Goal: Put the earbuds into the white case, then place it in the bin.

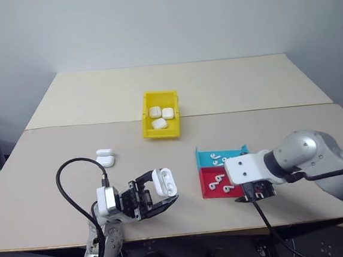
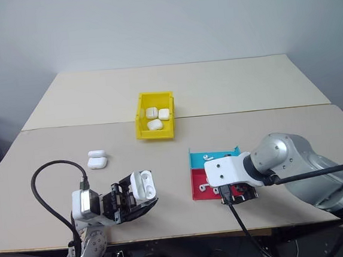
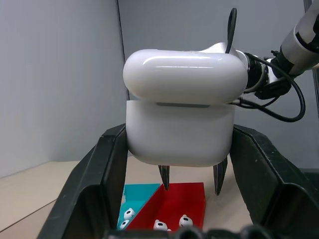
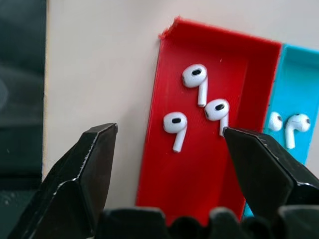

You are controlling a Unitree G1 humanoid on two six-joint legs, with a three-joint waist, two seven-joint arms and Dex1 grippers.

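My left gripper (image 1: 161, 191) is shut on the white case (image 1: 164, 182), held above the table's front edge with its lid (image 3: 184, 74) raised. From the left wrist, the case's body (image 3: 179, 137) sits between the two black fingers. The earbuds (image 4: 175, 125) lie in a red tray (image 4: 159, 164); three are there, and three more lie in the blue tray (image 4: 279, 84) beside it. My right gripper (image 4: 168, 131) hangs open just above the red tray, with nothing between its fingers. The yellow bin (image 1: 161, 133) stands mid-table and holds three closed white cases.
One more white case lies on the table to the left, behind the left gripper. The red tray (image 1: 208, 191) and blue tray (image 1: 205, 158) sit side by side at the front right. A black cable (image 1: 68, 185) loops from the left wrist.
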